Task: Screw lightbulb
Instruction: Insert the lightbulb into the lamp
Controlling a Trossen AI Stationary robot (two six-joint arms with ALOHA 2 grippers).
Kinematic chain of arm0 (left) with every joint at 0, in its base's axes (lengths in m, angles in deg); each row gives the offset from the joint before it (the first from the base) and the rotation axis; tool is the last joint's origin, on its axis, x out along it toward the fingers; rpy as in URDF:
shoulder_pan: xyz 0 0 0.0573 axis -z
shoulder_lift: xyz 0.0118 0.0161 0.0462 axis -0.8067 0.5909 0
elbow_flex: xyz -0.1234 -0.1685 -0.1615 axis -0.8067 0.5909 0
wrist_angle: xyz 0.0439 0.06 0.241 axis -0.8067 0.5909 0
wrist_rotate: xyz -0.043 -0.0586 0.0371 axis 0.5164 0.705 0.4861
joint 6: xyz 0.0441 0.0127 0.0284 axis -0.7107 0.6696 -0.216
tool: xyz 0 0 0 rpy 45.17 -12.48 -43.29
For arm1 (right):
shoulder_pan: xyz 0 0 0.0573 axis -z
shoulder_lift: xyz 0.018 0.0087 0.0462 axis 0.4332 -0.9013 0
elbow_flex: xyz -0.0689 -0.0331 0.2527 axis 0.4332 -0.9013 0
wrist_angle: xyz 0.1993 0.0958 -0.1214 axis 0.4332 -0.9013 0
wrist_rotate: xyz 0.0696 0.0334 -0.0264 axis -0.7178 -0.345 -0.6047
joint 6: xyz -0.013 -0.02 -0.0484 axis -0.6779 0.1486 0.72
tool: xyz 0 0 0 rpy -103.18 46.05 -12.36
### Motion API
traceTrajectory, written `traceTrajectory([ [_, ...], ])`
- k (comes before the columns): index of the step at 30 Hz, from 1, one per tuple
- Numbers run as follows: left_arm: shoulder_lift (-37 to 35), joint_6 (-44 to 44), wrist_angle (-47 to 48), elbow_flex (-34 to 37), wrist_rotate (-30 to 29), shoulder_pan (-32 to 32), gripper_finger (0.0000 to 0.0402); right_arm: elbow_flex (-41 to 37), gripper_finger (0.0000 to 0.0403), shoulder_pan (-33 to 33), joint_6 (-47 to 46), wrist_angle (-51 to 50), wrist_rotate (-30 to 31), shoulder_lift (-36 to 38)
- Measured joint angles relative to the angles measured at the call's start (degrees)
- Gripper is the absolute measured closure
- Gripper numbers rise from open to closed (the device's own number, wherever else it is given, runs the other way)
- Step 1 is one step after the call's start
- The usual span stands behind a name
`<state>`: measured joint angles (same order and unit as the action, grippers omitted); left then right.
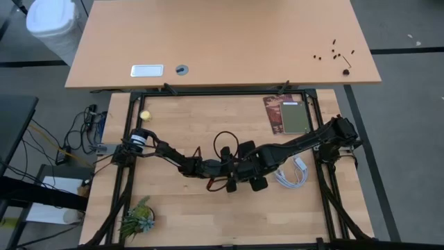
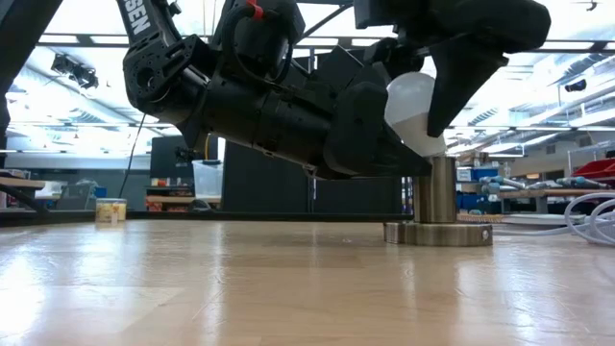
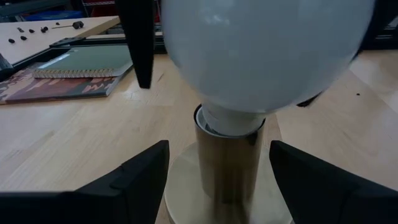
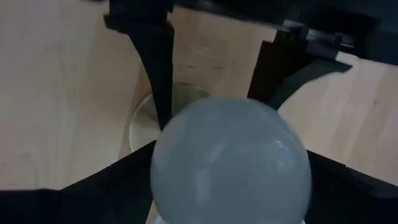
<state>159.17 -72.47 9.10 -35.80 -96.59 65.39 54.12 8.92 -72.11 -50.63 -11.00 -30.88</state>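
The white lightbulb (image 2: 413,108) stands tilted with its narrow base in the top of the metal socket post (image 2: 440,187). The post rises from a round disc (image 2: 437,234) on the table's middle. My right gripper (image 4: 230,186) comes from above and is shut on the bulb's dome. My left gripper (image 3: 217,186) is open and low over the table. Its fingers (image 3: 134,180) stand on either side of the socket post (image 3: 227,168); I cannot tell whether they touch it. Both grippers meet at the table's centre (image 1: 239,170). My right gripper pinches the bulb's frosted dome (image 4: 186,168) between its two fingers, one on each side of its widest part. The fingers (image 2: 461,86) point down from above. The bulb is tilted, and its base (image 3: 227,121) sits in the socket's mouth.
A notebook on a book (image 1: 291,114) lies at the far right. A coiled white cable (image 1: 291,173) lies right of the socket. A small tub with yellow contents (image 1: 145,115) is far left, a small plant (image 1: 137,219) near left.
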Motion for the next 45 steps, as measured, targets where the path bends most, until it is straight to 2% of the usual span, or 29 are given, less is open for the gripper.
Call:
traceTrajectory([
  [15,0.0,-0.11,-0.44,0.0,-0.02,0.0,0.0119,-3.09,0.0096,0.34,-0.18,2.89,-2.07,0.04],
  [24,0.0,-0.24,-0.44,0.0,-0.04,0.0,0.0119,-3.32,0.0099,1.17,-1.05,3.0,1.12,0.04],
  [33,0.0,-0.55,-0.37,0.0,-0.04,0.0,0.0119,-3.32,0.0153,2.48,-0.36,1.69,0.84,0.04],
  [41,-0.02,-0.62,-0.28,0.0,-0.04,0.0,0.0119,-1.6,0.0132,2.64,-1.48,-0.87,-0.12,0.58],
  [45,-0.04,-0.66,-0.28,0.0,-0.05,0.0,0.0119,0.21,0.0139,2.64,-3.26,-2.79,-0.12,3.08],
])
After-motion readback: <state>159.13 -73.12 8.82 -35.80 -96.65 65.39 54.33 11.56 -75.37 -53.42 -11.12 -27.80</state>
